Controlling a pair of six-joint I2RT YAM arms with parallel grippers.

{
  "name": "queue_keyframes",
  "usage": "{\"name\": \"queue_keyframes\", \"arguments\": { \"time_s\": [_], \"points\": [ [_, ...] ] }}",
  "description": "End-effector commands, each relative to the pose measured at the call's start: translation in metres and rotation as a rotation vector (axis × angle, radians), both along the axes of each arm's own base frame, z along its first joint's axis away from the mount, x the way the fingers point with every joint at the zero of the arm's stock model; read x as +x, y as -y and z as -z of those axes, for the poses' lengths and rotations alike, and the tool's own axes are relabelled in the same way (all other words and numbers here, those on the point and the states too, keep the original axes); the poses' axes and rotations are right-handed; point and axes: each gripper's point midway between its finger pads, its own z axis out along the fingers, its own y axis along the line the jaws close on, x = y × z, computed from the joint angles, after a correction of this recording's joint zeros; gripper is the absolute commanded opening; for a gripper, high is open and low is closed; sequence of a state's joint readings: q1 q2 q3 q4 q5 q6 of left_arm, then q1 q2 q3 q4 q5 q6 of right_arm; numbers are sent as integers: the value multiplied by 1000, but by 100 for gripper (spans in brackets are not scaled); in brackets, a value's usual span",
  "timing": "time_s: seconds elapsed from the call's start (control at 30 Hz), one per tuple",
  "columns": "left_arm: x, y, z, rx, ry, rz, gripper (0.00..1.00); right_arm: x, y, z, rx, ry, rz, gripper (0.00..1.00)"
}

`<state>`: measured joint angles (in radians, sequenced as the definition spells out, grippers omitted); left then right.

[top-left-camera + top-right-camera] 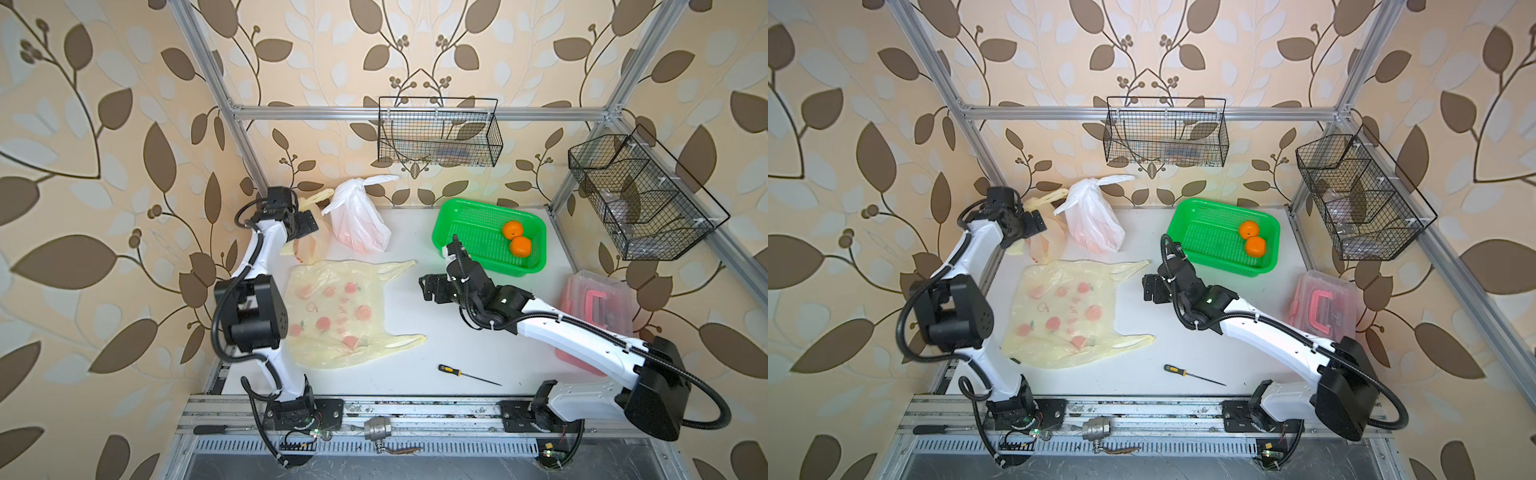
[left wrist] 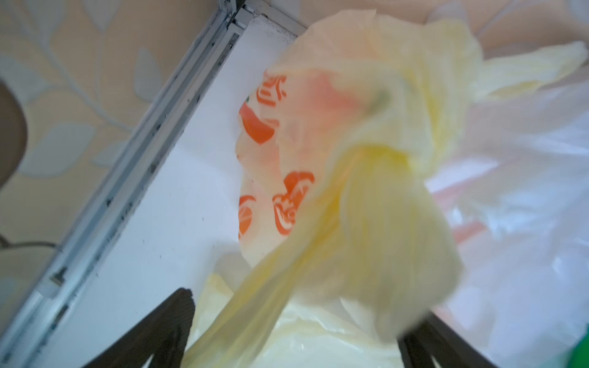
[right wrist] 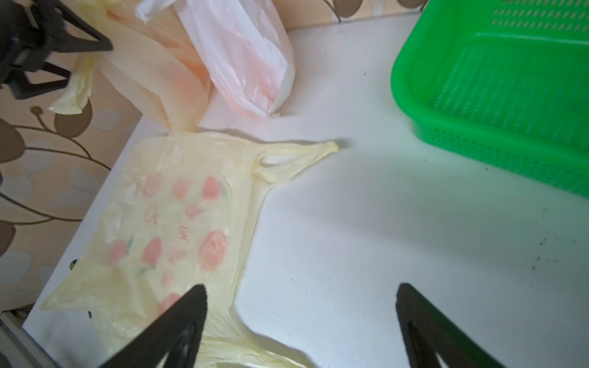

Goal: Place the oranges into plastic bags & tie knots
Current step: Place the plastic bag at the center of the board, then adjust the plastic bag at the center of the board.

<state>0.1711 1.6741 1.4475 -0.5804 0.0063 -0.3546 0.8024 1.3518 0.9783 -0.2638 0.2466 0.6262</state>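
The left hand (image 1: 308, 223) is standing with its jaws spread wide and is gripping nothing. It is hovering directly over the filled pale-yellow plastic bag with orange fruit prints (image 1: 309, 247), which is resting on the white tabletop (image 1: 436, 332). In the left wrist view, the bag's bunched yellow knot (image 2: 392, 159) is sitting just ahead of the hand. One loose strap end (image 2: 287, 280) is trailing back through the gap between the two dark fingers (image 2: 156, 331) without being clamped. Motion blur is hiding finer detail there. The knotted translucent white plastic bag (image 1: 359, 220) is showing orange through its skin. It is leaning just beside the filled yellow bag, on the side away from the left arm.

The right hand (image 1: 424, 286) is likewise standing wide open and empty, hovering above bare tabletop. The flat, empty pale-yellow printed plastic bag (image 1: 336, 311) is lying ahead of its fingertips. One handle loop (image 1: 395, 268) of that bag is lying near the fingertips but apart from them. Behind the right hand's wrist, the green perforated plastic basket (image 1: 457, 216) is holding two round orange fruits (image 1: 512, 230), which are touching each other. A yellow-and-black-handled screwdriver (image 1: 461, 372) is lying well apart from both hands.
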Motion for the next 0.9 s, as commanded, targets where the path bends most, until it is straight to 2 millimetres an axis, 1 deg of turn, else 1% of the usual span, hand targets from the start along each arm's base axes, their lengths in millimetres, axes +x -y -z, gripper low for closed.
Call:
{"name": "queue_keyframes", "arguments": {
  "time_s": [0.0,0.03,0.07,0.1,0.13,0.17,0.23,0.27,0.3,0.33,0.4,0.47,0.5,0.6,0.63,0.67,0.7,0.73,0.77,0.87],
  "points": [
    [-15,32,-37,-167,196,-24,99,-4,-33,8,125,-59,-93,89],
    [-25,45,-36,-128,165,10,99,-5,-40,11,150,-84,-125,88],
    [-36,61,-30,-49,107,42,99,-5,-45,14,186,-109,-150,87],
    [-49,79,-34,41,81,73,99,-3,-47,16,224,-128,-159,85],
    [-59,97,-32,109,51,103,99,0,-46,17,263,-139,-156,83],
    [-67,112,-26,137,18,127,99,5,-41,16,301,-145,-142,80],
    [-83,139,-6,129,-51,152,99,15,-27,17,361,-155,-96,77],
    [-89,149,0,126,-73,155,99,19,-19,17,373,-152,-74,76],
    [-94,159,16,153,-121,163,99,22,-10,17,376,-148,-51,76],
    [-101,166,24,182,-151,154,99,25,0,16,371,-139,-26,75],
    [-105,181,33,212,-169,152,99,27,16,14,350,-124,7,75],
    [-108,202,47,226,-185,218,99,27,29,13,325,-114,30,75],
    [-109,216,56,230,-191,273,99,27,34,13,320,-114,35,75],
    [-110,245,81,145,-261,338,99,25,44,15,315,-117,45,75],
    [-109,251,90,133,-283,349,99,24,46,14,313,-113,46,75],
    [-108,254,97,130,-294,350,95,23,46,14,313,-114,45,75],
    [-106,254,104,141,-308,341,87,21,46,13,318,-114,43,75],
    [-105,249,111,167,-324,317,78,20,46,12,324,-114,41,75],
    [-104,245,115,194,-341,302,73,19,46,11,329,-113,38,75],
    [-102,234,122,276,-383,272,71,17,46,11,334,-113,37,75]
  ]
}}
